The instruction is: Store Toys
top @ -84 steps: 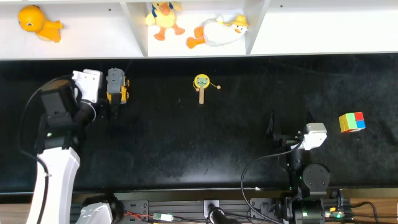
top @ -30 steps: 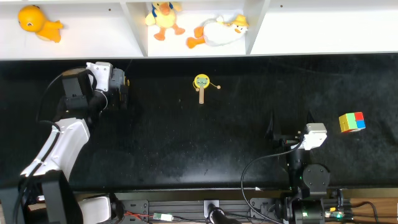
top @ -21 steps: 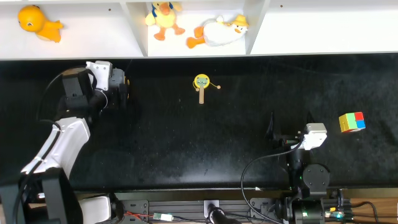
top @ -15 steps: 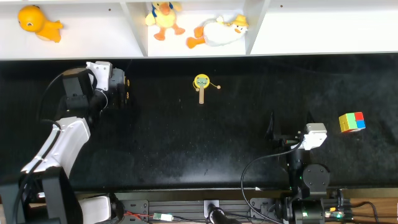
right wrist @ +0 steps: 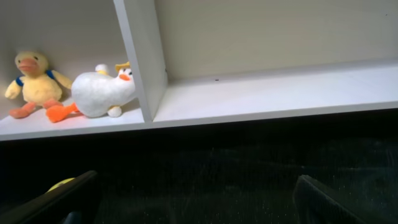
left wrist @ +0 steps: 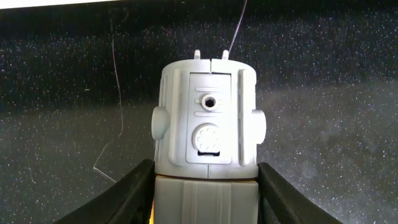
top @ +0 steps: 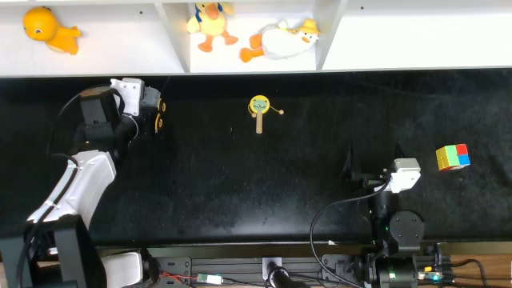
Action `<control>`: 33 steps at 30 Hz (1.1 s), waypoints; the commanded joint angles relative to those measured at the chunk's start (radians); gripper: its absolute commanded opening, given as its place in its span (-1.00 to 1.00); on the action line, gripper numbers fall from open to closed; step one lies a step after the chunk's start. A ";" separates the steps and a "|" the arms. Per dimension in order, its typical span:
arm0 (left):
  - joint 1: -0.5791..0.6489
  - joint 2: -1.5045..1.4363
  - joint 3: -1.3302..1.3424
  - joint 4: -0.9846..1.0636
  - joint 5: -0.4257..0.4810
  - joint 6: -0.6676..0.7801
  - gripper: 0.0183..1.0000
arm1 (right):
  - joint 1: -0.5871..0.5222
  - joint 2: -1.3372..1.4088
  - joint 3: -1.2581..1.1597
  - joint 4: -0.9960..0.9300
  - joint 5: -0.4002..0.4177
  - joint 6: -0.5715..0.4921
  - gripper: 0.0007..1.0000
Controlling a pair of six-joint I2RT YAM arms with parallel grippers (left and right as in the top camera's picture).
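Observation:
A grey and yellow toy truck [top: 158,114] sits at the back left of the black mat, close to the shelf. My left gripper [top: 149,118] is shut on it. In the left wrist view the truck's grey underside [left wrist: 208,134] stands upright between the two dark fingers [left wrist: 124,199], still on the mat. My right gripper [top: 373,164] is raised at the front right, open with nothing in it, facing the shelf. Its fingers [right wrist: 62,199] spread wide in the right wrist view.
A small yellow rattle drum [top: 259,108] lies at the mat's middle back and a coloured cube [top: 453,157] at the right. On the white shelf [top: 416,48] are an orange duck [top: 50,30], a yellow duck [top: 211,22] and a white goose [top: 280,40].
My left arm swung in toward the shelf, and the gripper closed on the truck. The truck has since tipped up slightly. The right arm has not moved.

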 commanded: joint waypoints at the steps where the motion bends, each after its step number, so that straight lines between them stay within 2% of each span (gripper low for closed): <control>1: -0.003 0.006 -0.005 -0.002 -0.005 -0.004 -0.37 | -0.002 -0.009 -0.010 0.006 -0.001 0.008 0.99; 9: -0.003 -0.064 -0.005 -0.023 -0.005 0.000 -0.48 | -0.002 -0.009 -0.010 0.006 -0.001 0.008 0.99; 19: -0.003 -0.247 -0.005 -0.114 -0.053 0.000 -0.56 | -0.002 -0.009 -0.010 0.006 -0.001 0.008 0.99; 24: -0.003 -0.296 -0.005 -0.103 -0.053 0.000 -0.64 | -0.002 -0.009 -0.010 0.006 -0.001 0.008 0.99; 33: -0.003 -0.303 -0.005 0.008 -0.041 -0.004 -0.66 | -0.002 -0.009 -0.010 0.006 -0.001 0.008 0.99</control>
